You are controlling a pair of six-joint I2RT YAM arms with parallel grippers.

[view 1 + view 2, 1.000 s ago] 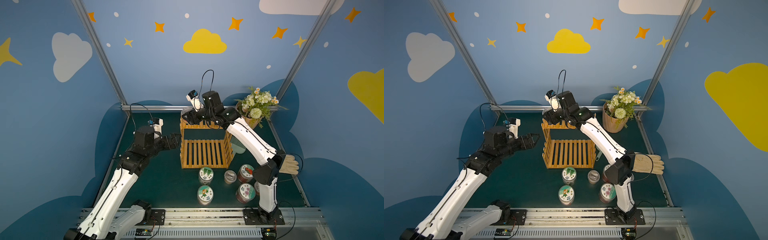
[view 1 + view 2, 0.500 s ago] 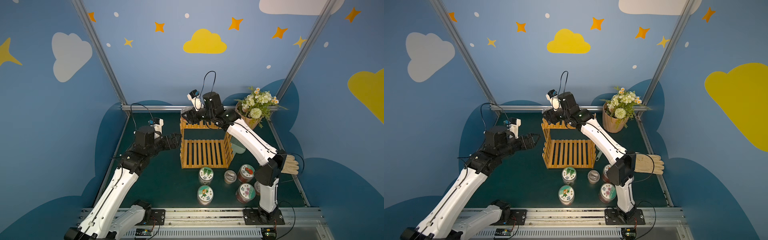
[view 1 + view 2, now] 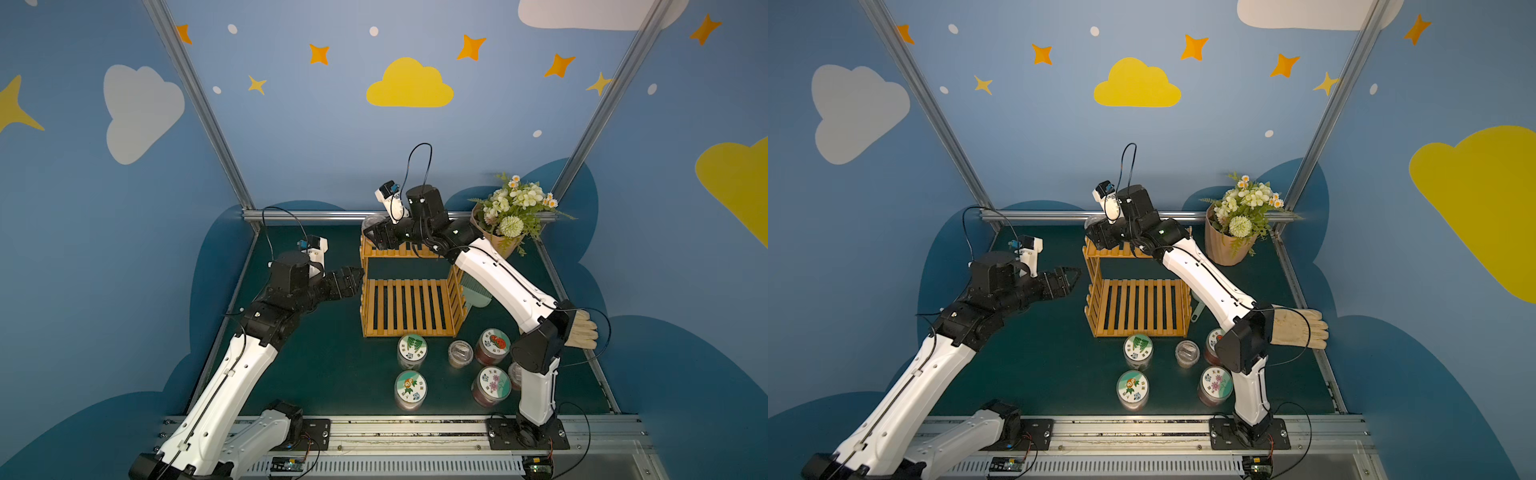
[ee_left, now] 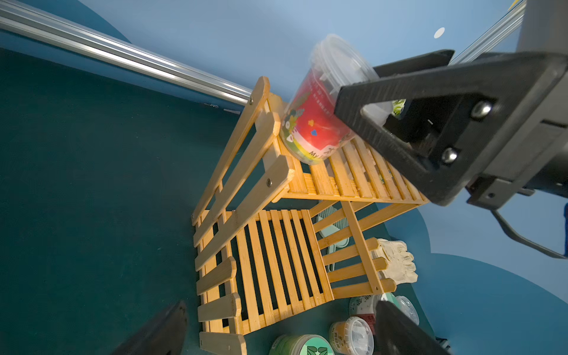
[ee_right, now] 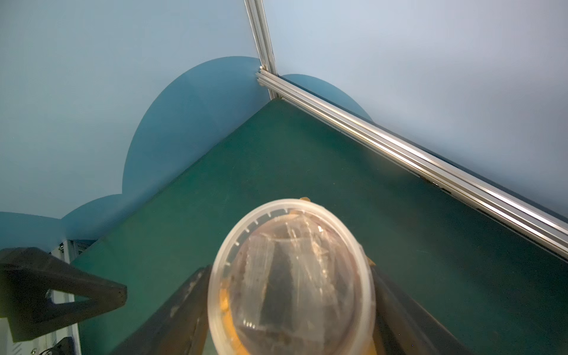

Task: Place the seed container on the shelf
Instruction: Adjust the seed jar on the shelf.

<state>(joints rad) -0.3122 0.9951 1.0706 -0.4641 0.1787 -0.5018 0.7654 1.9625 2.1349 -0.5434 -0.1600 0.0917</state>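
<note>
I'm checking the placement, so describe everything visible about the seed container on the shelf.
The seed container is a round clear plastic tub with a translucent lid and a red printed label. It tilts, its base on the slats at a corner of the top tier of the shelf. The right gripper straddles it; contact is unclear.

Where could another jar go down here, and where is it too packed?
Free: on the shelf, the lower tier, all bare slats, and the upper tier beside the seed container, under the right arm; the mat left of the shelf. Crowded: the jars along the shelf's front.
</note>
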